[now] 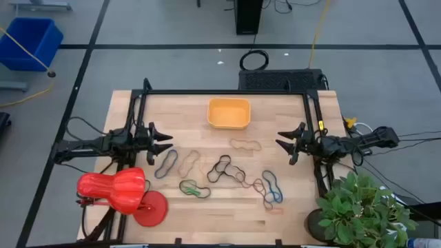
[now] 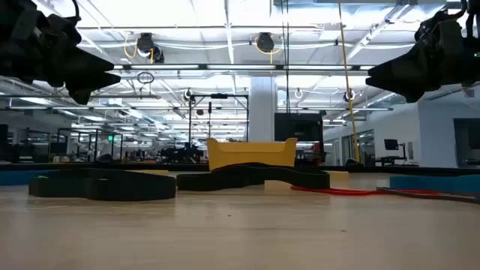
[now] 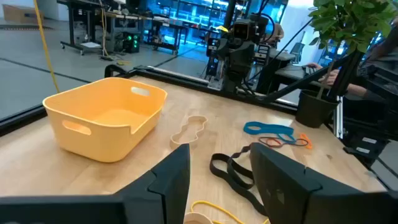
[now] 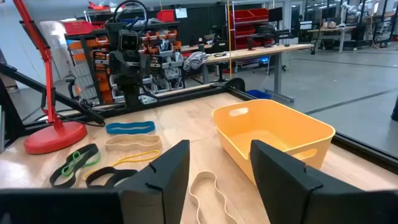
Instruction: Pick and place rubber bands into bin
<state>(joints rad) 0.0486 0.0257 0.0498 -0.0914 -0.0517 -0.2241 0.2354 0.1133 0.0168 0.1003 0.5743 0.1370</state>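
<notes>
The orange-yellow bin stands on the wooden table near its far edge; it also shows in the left wrist view and the right wrist view. Several rubber bands lie flat on the table in front of it: a tan one, black ones, a blue one, a green-and-black one. My left gripper is open and empty above the table's left side. My right gripper is open and empty above the right side.
A red desk lamp stands at the table's near left corner. A potted plant stands at the near right corner. A black frame runs along the table's far edge. A blue crate is on the floor.
</notes>
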